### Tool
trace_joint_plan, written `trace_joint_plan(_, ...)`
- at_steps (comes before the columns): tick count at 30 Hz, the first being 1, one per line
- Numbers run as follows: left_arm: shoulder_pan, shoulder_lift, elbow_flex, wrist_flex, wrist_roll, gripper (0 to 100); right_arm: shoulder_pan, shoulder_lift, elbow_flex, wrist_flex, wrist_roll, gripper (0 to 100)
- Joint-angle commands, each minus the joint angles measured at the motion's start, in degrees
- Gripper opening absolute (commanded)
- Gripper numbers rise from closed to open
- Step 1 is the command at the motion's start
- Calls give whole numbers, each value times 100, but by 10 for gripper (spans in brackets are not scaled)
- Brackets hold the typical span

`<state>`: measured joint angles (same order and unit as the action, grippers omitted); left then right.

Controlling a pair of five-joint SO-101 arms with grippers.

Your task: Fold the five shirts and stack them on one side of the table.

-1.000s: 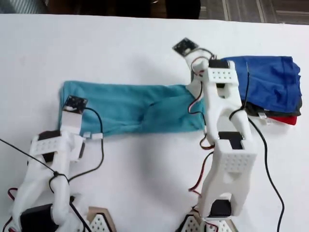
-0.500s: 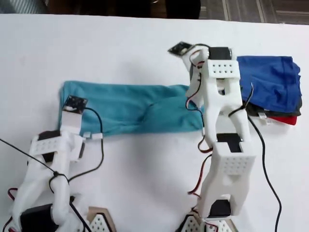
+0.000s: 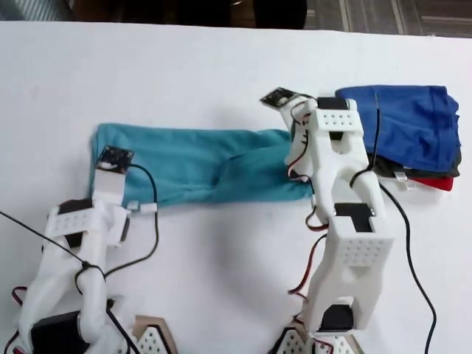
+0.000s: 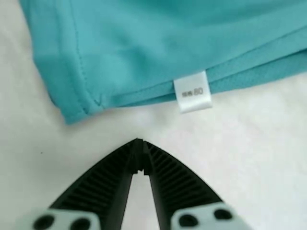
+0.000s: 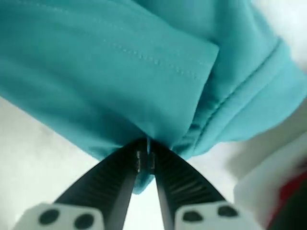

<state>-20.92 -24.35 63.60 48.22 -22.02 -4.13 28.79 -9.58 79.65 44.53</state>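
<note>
Right gripper (image 5: 145,160): tips pinching a fold of the teal shirt (image 5: 120,72), which lies ahead of it as a long band on the white table (image 3: 221,59). Left gripper (image 4: 139,165): tips pressed together, holding nothing, just short of the shirt's hem and its white label (image 4: 193,92). A stack of folded shirts (image 3: 413,125) lies just beside the right gripper.

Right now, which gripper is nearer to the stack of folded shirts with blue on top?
Right. The right gripper pinches the teal shirt at its end beside the stack of folded shirts; the left gripper sits shut off the shirt's opposite end, far from the stack.
</note>
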Motion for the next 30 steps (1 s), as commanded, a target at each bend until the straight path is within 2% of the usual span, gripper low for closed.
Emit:
trace_joint_plan(1, -26, -167, -13, -70, 9, 28, 66, -435, -26, -215, 185, 20)
trace_joint_plan(7, -26, -167, -13, -70, 9, 28, 4, -892, -1037, 365, 149, 20)
trace_joint_plan(10, -26, -167, -13, -70, 9, 28, -251, -1174, -1451, 629, -202, 20)
trace_joint_plan(15, -26, -167, -13, -70, 9, 28, -1429, -1086, -1424, 611, -1152, 20)
trace_joint_plan(20, -26, -167, -4, -70, 9, 28, -2273, -400, -1363, 224, -1459, 20)
trace_joint_plan(30, -26, -167, -4, -70, 9, 28, -2343, 84, -1389, 92, -1459, 20)
